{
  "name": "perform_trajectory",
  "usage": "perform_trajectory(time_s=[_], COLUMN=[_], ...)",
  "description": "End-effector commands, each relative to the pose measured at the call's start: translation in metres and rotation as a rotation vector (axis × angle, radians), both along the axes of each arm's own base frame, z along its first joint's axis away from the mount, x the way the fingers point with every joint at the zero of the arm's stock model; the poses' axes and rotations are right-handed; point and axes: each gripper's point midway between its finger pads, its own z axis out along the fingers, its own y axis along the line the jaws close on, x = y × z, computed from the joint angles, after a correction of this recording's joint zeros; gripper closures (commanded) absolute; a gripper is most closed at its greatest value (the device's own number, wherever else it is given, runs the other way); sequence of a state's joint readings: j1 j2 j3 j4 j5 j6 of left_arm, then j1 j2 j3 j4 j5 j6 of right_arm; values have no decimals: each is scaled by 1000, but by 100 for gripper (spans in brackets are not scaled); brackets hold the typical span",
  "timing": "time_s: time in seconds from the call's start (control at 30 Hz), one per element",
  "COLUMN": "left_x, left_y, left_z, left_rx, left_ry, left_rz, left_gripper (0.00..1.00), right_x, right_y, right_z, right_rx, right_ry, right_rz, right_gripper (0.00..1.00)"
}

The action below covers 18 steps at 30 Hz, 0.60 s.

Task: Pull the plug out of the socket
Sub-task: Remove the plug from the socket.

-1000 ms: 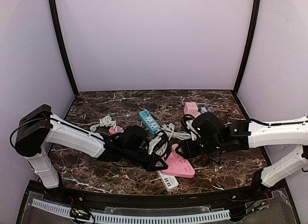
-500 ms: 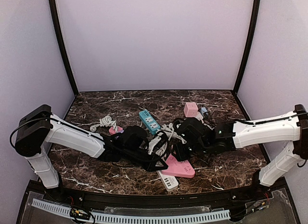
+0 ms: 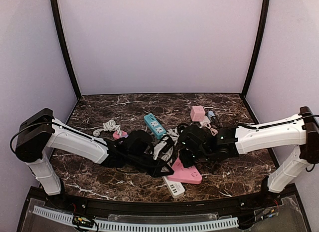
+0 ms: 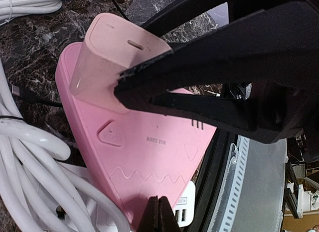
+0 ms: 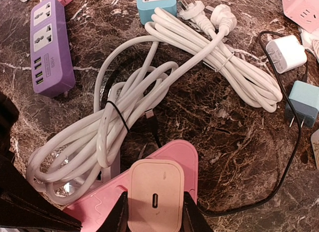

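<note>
Right gripper (image 5: 154, 212) clamps plug (image 5: 156, 189) | left gripper (image 4: 159, 212) closed | plug pale pink, rounded, in pink socket (image 5: 175, 152)

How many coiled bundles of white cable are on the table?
3. One tied bundle beside the pink power strip, a second bundle behind it by the teal strip, a third bundle at far left near the left arm. The arms may hide more.

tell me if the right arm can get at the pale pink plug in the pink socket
Likely yes: the right end effector straddles the pale pink plug, fingers against both sides, nothing between. The shut left end effector rests on the pink socket, clear of the plug.
</note>
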<state>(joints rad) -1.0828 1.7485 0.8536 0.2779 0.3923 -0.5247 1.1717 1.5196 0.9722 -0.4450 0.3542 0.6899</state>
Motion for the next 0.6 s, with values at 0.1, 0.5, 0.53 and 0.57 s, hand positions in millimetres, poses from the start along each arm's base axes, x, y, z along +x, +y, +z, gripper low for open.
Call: perform_trajectory(time_s=[0.1, 0.5, 0.53, 0.57], left_x=[-34, -34, -34, -34], left_y=[104, 105, 105, 105], left_z=[-114, -115, -115, -115], left_rx=[510, 512, 511, 512], left_ry=[160, 164, 163, 164], left_rz=[56, 56, 56, 56], left_gripper=[99, 99, 99, 99], right_x=[2, 1, 1, 1], right_y=[1, 3, 3, 3], right_z=[5, 16, 17, 18], right_rx=[8, 137, 144, 148], right_ry=[-13, 13, 14, 14], right_rz=[-31, -36, -37, -37], right_gripper=[98, 100, 100, 100])
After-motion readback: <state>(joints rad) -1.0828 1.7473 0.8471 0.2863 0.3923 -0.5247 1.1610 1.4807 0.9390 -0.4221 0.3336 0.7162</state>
